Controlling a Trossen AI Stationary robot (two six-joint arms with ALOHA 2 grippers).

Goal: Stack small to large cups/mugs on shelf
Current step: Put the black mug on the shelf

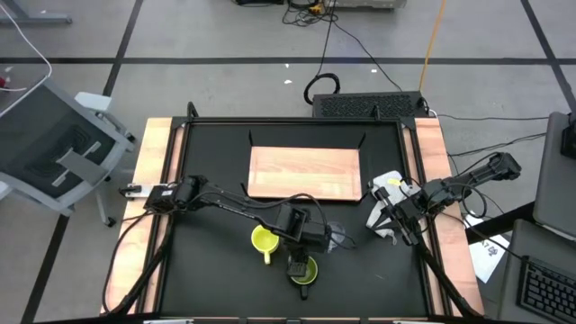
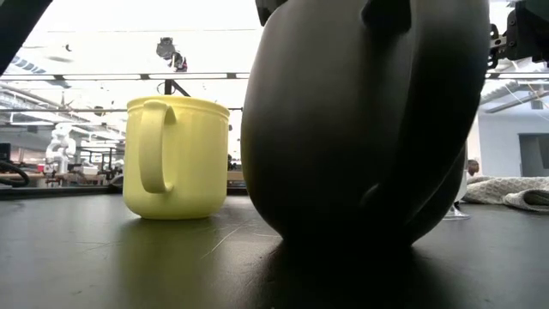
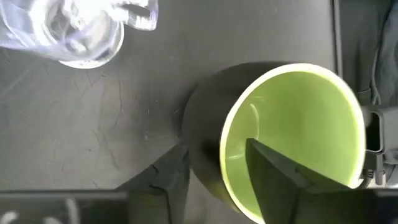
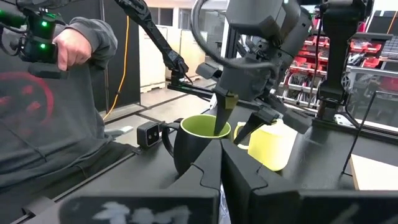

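The black counter [image 1: 207, 288] carries the wooden shelf [image 1: 304, 172] at its far middle, bare. Near the front edge stands the black mug [image 1: 303, 270]. The left hand [image 3: 214, 180] is over it with one finger [image 3: 280, 180] inside and the other outside the wall, the jaws apart and not yet pressing. The yellow mug [image 1: 263, 240] stands just beside it, upright. The clear cup [image 3: 68, 31] is near. The right hand [image 1: 385, 225] waits closed at the right side, by a white cloth [image 1: 389, 184].

Robotics lab: red parts bins [image 4: 373, 53] on racks, floor cables [image 1: 355, 45], spare robot arm [image 2: 58, 146].
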